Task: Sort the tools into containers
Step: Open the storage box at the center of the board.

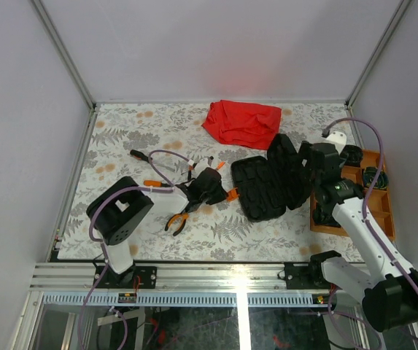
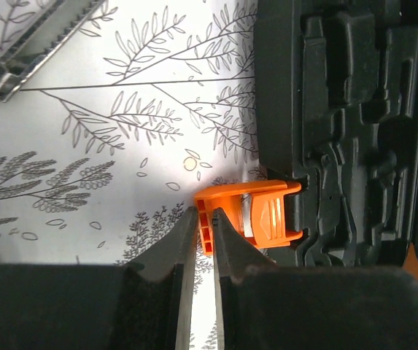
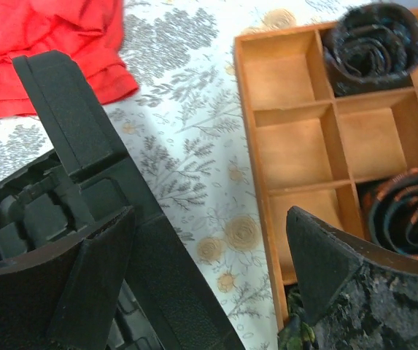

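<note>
Open case (image 1: 263,189) at frame centre; tray (image 1: 380,206) at the right edge; pliers (image 1: 177,221) and screwdrivers (image 1: 146,155) lie loose at left. The left gripper (image 2: 203,226) is pinched tight on the case's orange latch (image 2: 256,215). The right gripper (image 3: 210,219) is spread wide with nothing held, beside the raised lid (image 3: 70,124). The case looks rigid, light and likely to slide. The latch is a thin hinged tab, so the lid rim probably offers the firmer hold.

Left arm (image 1: 121,211) folds up from its base at 7 o'clock and reaches toward 3 o'clock; left gripper (image 2: 203,219) is pinched nearly closed on the orange latch (image 2: 267,215); right arm (image 1: 365,233) stretches from 5 o'clock toward 11 o'clock; right gripper (image 3: 209,277) has its jaws spread wide.
</note>
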Robot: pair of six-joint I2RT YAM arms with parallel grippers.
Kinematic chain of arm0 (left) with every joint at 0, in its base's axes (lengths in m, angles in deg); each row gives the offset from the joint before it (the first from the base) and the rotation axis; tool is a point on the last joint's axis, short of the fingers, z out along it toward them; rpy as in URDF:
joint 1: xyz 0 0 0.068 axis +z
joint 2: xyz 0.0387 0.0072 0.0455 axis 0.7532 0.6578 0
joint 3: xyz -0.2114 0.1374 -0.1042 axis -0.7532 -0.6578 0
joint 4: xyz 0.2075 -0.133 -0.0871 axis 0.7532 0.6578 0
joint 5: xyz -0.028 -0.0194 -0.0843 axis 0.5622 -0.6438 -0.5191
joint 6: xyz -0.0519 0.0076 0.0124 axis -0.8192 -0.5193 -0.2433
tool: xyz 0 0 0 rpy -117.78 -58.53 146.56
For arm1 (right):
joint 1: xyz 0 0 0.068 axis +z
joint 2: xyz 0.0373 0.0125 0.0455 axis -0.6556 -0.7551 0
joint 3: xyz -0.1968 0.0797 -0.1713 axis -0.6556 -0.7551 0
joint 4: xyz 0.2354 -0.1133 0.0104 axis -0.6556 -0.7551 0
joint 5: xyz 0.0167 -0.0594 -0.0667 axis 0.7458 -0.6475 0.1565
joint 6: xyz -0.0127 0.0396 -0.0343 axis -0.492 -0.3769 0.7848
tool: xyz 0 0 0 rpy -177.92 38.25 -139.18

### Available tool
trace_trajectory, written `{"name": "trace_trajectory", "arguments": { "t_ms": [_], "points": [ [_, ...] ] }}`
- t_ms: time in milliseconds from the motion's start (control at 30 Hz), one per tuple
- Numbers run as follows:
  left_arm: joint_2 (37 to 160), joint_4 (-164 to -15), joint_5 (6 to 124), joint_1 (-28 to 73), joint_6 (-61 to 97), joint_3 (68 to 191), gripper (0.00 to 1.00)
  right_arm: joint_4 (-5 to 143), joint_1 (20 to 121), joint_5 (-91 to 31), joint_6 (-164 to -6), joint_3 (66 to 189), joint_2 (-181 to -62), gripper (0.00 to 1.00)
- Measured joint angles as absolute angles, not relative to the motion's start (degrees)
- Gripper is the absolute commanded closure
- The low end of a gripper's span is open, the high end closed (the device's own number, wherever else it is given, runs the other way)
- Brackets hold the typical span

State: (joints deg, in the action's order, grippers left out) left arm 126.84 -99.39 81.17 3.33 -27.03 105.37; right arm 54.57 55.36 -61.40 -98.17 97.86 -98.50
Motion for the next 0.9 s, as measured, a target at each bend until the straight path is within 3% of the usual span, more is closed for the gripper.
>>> {"name": "trace_trajectory", "arguments": {
  "t_ms": [433,900],
  "points": [
    [120.54,-98.12,83.24,4.01,-25.58,98.83,1.0,49.78,54.31,-63.87,-100.49,96.79,-89.26,0.1],
    [112.17,-96.64,84.42,4.68,-24.88,90.83,1.0,54.19,54.29,-40.04,-96.82,94.78,-97.58,0.21]
  ]
}}
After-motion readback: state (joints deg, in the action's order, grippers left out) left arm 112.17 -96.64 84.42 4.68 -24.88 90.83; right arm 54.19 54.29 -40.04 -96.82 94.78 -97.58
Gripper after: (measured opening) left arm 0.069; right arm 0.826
